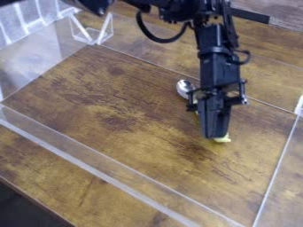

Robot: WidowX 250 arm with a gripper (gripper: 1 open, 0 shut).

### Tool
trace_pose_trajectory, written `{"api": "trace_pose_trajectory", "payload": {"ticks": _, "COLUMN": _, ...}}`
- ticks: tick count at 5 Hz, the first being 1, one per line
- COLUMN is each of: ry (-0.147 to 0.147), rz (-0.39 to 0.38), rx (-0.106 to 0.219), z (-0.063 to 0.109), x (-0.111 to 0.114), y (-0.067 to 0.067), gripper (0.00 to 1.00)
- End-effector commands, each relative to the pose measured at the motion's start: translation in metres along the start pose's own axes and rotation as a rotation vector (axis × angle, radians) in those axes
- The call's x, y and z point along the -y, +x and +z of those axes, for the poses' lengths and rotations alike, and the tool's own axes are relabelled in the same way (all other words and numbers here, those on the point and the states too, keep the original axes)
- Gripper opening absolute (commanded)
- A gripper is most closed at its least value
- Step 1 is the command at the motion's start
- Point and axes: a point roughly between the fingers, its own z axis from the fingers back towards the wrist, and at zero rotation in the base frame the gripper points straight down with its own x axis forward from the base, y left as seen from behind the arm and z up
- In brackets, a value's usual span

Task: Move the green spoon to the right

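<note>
The green spoon (222,137) has a yellow-green handle and a metal bowl (186,88). It sits right of the middle of the wooden table (106,97). My black gripper (218,131) comes down from the top of the view and covers most of the handle. Its fingers are shut on the handle. Only the handle's lower tip and the bowl show on either side of the fingers. The spoon slants from the bowl at upper left to the handle tip at lower right.
A low clear plastic wall (95,173) runs along the front of the table, and another (282,168) stands close by on the right. A clear plastic stand (85,27) sits at the back left.
</note>
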Motion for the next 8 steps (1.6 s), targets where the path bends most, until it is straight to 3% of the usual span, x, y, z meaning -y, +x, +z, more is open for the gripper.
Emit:
{"api": "trace_pose_trajectory", "payload": {"ticks": 1, "ry": 0.022, "rz": -0.030, "rx": 0.095, "z": 0.040, "x": 0.027, "y": -0.026, "gripper": 0.00}}
{"api": "trace_pose_trajectory", "payload": {"ticks": 2, "ry": 0.038, "rz": -0.059, "rx": 0.086, "z": 0.054, "x": 0.038, "y": -0.043, "gripper": 0.00}}
{"api": "trace_pose_trajectory", "payload": {"ticks": 3, "ry": 0.081, "rz": -0.177, "rx": 0.014, "z": 0.065, "x": 0.057, "y": -0.055, "gripper": 0.00}}
{"api": "trace_pose_trajectory", "payload": {"ticks": 4, "ry": 0.067, "rz": -0.212, "rx": -0.020, "z": 0.043, "x": 0.060, "y": -0.047, "gripper": 0.00}}
{"api": "trace_pose_trajectory", "payload": {"ticks": 5, "ry": 0.028, "rz": -0.189, "rx": 0.018, "z": 0.028, "x": 0.071, "y": -0.033, "gripper": 0.00}}
{"api": "trace_pose_trajectory", "payload": {"ticks": 6, "ry": 0.002, "rz": -0.176, "rx": 0.004, "z": 0.021, "x": 0.079, "y": -0.026, "gripper": 0.00}}
{"api": "trace_pose_trajectory", "payload": {"ticks": 7, "ry": -0.017, "rz": -0.182, "rx": -0.034, "z": 0.002, "x": 0.077, "y": -0.029, "gripper": 0.00}}
{"api": "trace_pose_trajectory", "payload": {"ticks": 8, "ry": -0.057, "rz": -0.188, "rx": 0.013, "z": 0.001, "x": 0.079, "y": -0.038, "gripper": 0.00}}
